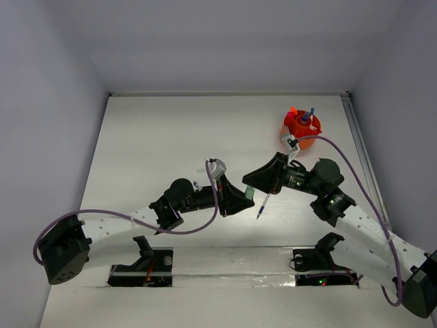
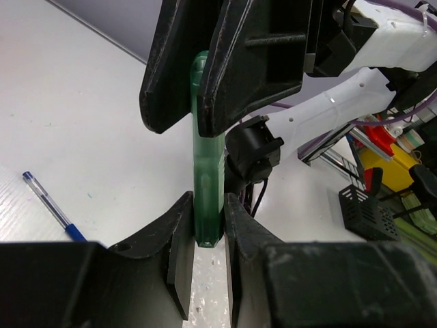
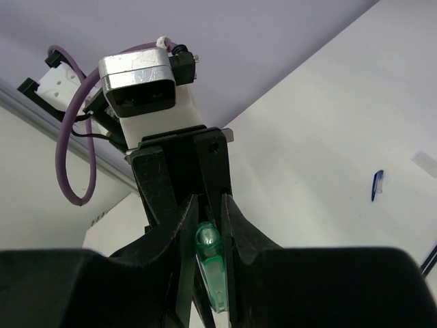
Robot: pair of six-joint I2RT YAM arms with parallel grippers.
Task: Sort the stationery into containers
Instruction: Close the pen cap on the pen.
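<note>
A translucent green pen (image 2: 207, 171) is held between both grippers above the table's middle. My left gripper (image 2: 207, 208) is shut on its near end. My right gripper (image 3: 208, 205) is shut on its rounded other end (image 3: 212, 260). In the top view the two grippers meet tip to tip, left (image 1: 247, 199) and right (image 1: 250, 184), and little of the green pen (image 1: 252, 194) shows. A blue pen (image 1: 263, 206) lies on the table just right of them; it also shows in the left wrist view (image 2: 51, 208). The orange cup (image 1: 302, 130) stands at the back right with several pens upright in it.
The right arm's purple cable (image 1: 355, 171) loops close past the cup. A metal rail (image 1: 355, 133) runs along the table's right edge. Two black brackets (image 1: 147, 263) (image 1: 321, 260) sit in cutouts at the near edge.
</note>
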